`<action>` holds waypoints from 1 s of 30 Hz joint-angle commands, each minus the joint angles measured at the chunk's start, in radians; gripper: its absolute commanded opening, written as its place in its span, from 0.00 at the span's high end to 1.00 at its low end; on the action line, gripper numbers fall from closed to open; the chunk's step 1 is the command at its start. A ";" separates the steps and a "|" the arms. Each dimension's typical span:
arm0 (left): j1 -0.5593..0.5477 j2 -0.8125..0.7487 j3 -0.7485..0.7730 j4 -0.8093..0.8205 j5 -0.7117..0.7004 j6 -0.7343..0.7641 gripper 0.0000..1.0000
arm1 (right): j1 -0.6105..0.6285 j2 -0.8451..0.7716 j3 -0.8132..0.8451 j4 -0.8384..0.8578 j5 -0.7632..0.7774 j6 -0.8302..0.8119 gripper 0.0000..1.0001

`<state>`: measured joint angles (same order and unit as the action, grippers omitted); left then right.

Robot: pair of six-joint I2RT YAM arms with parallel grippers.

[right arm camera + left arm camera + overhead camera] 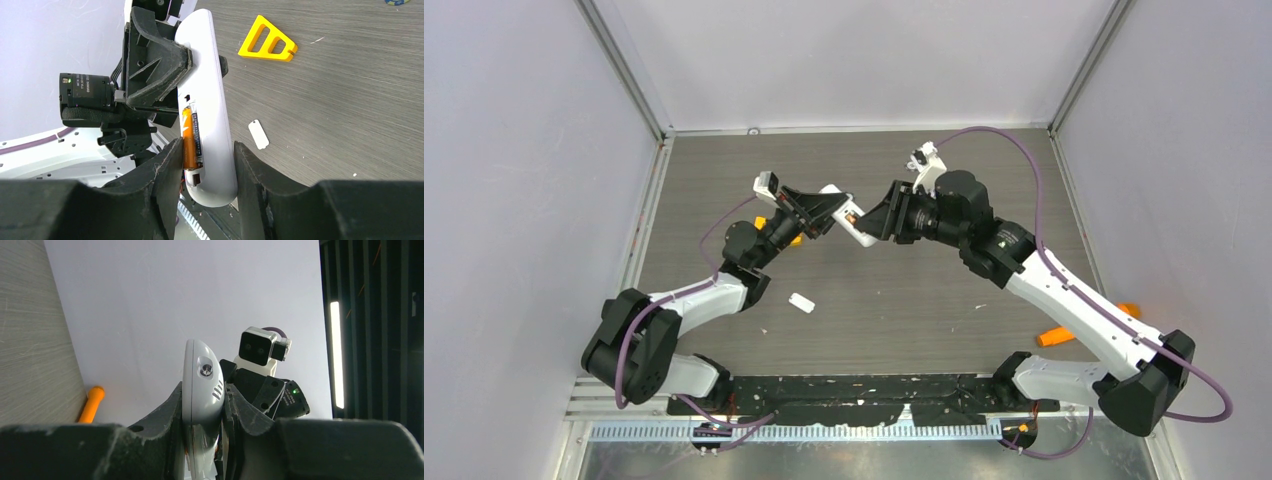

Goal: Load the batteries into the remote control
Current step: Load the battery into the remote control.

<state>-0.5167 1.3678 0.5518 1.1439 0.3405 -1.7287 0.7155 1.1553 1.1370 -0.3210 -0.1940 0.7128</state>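
left gripper [202, 401]: clamped on the upper half of the remote control [210, 90], fingers pressing its front and back faces. It holds the remote up in the air over the far middle of the worktop [904, 320], nothing resting on the surface. My guess is it's acting as a vise so the other arm has something firm to push against.

remote control: tilted, with the open battery bay turned toward the right wrist camera and the cover off.

orange battery [188, 137]: lying lengthwise in the bay, near the remote's lower end. It looks seated or close to it.

second battery [195, 132]: there's a thin strip with small print right beside the orange one. Probably the other cell, but it's too narrow to be sure.

right gripper [206, 152]: fingers against the front and back faces of the remote's lower end, one right by the orange battery. Reads as a grip on the remote, likely squeezing the cell home.

orange triangle [267, 44]: flat on the worktop left of the middle, under the left arm.

white tab [259, 134]: lying loose nearer the near edge. Might be the bay cover, can't confirm.

orange stick [1062, 336]: by the right edge, partly under the right arm.

worktop: dark grey wood-grain, a few pale specks.

room: plain pale walls [854, 60] on three sides, metal posts at the far corners.
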 commanded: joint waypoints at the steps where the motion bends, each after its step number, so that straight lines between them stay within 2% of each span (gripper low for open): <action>1: -0.009 -0.014 0.043 0.115 0.009 -0.021 1.00 | -0.004 0.038 0.021 -0.002 -0.009 0.000 0.71; 4: -0.009 -0.017 0.041 0.116 0.005 -0.029 1.00 | -0.005 0.047 0.021 -0.003 -0.010 0.004 0.73; 7: -0.010 -0.019 0.042 0.125 -0.006 -0.055 1.00 | -0.005 0.054 0.020 -0.008 0.004 0.015 0.79; 10: -0.018 -0.024 0.043 0.132 -0.031 -0.087 1.00 | -0.003 0.055 0.009 0.001 0.024 0.028 0.80; 25: -0.058 -0.013 0.088 0.145 -0.063 -0.113 1.00 | 0.002 0.079 -0.037 0.089 0.076 0.073 0.79; 30: -0.058 -0.019 0.079 0.145 -0.069 -0.095 1.00 | 0.001 0.078 -0.024 0.063 0.096 0.049 0.72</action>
<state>-0.5304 1.3769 0.5617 1.1290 0.2260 -1.8030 0.7090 1.1934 1.1267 -0.2115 -0.1490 0.7864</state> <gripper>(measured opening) 0.255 0.399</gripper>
